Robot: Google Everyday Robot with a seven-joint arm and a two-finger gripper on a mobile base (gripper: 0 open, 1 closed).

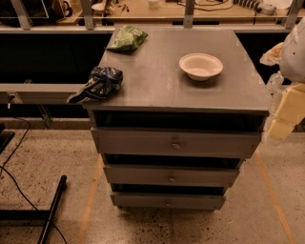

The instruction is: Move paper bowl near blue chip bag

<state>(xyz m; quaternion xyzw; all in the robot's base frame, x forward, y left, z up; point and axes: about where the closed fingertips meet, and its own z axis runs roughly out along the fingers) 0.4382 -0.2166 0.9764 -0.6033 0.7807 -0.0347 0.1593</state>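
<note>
No legible text; pincer (282, 116) at right edge

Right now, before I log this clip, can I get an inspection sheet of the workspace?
Surface: grey cabinet top, over three drawers.
Job's things: paper bowl right of centre, upright; blue chip bag at front-left edge, overhanging.
Clutter: green snack bag at back left.
Grippers: gripper at the frame's right edge, beside the cabinet.
Cables: black cable at lower left.
Surroundings: speckled floor; workbench behind.
</note>
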